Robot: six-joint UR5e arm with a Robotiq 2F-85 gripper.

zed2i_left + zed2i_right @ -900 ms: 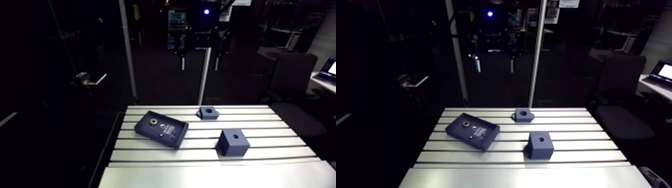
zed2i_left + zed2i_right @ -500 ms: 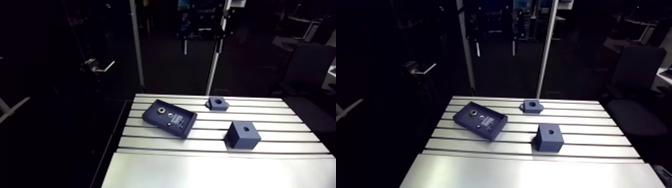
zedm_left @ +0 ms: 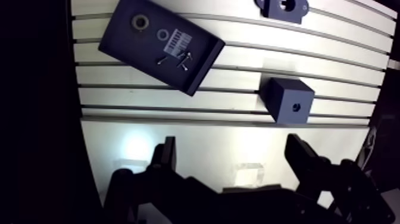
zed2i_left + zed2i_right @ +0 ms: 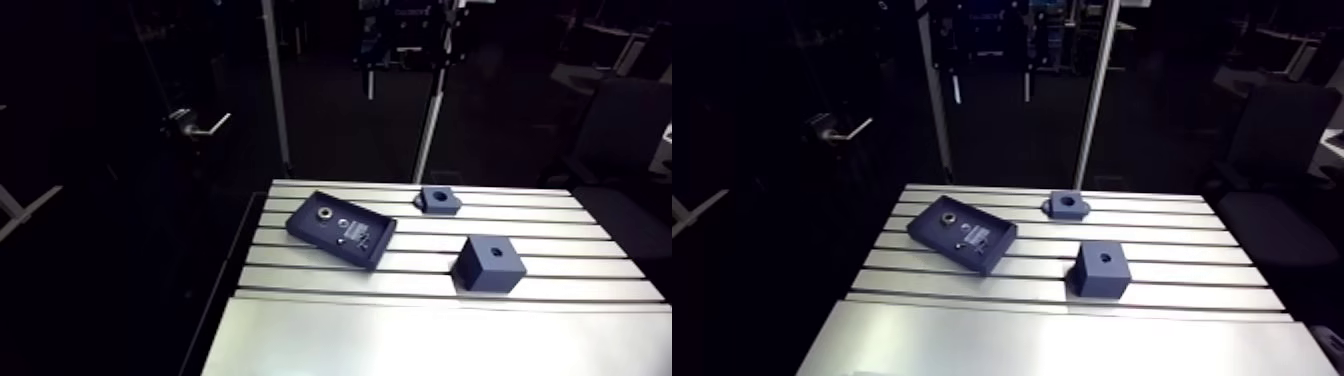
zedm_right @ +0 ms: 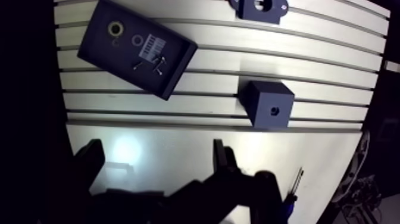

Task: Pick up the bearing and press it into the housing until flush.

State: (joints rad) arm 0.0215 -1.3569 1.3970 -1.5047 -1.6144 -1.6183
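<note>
Your jaws hang spread and empty over the near tabletop (image 3: 196, 134). Ahead of them sits the dark cube (image 3: 288, 100), then the tray (image 3: 125, 44) with the bearing (image 3: 141, 22) at its end away from the cube, and farthest off the housing (image 3: 280, 7). Since earlier only the arm view has shifted and no part has moved, so the pick has yet to begin.
</note>
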